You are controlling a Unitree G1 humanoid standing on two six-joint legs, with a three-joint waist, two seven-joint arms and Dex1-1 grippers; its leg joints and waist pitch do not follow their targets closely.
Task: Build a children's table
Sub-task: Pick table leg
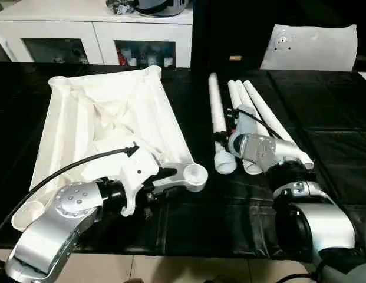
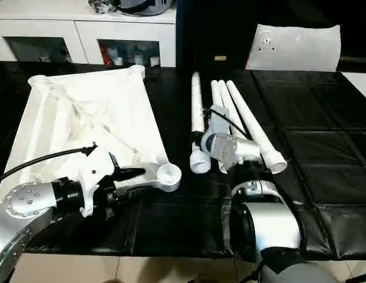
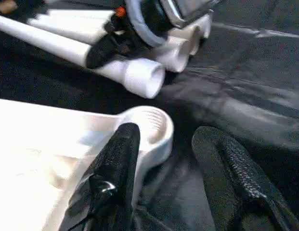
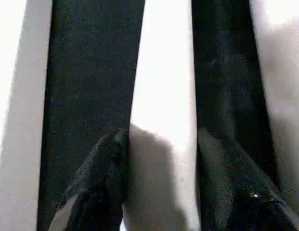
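The white table top [image 1: 106, 118] lies upside down on the left of the black mat, ribs up. My left gripper [image 3: 167, 134] is open at its near right corner socket [image 1: 196, 174]: one finger [image 3: 118, 159] rests over the top's rim, the other [image 3: 226, 163] on the mat. Four white legs [image 1: 217, 112] lie side by side right of the top. My right gripper [image 4: 161, 139] reaches down onto the leftmost leg, and its two fingers press on both sides of that leg [image 4: 163, 72], which lies nearest the top.
A white cabinet [image 1: 94, 35] with glass doors stands behind the mat. A white bag-like thing [image 1: 312, 47] sits at the back right. The black mat [image 1: 330, 130] stretches to the right, and pale floor [image 1: 171, 268] shows past its near edge.
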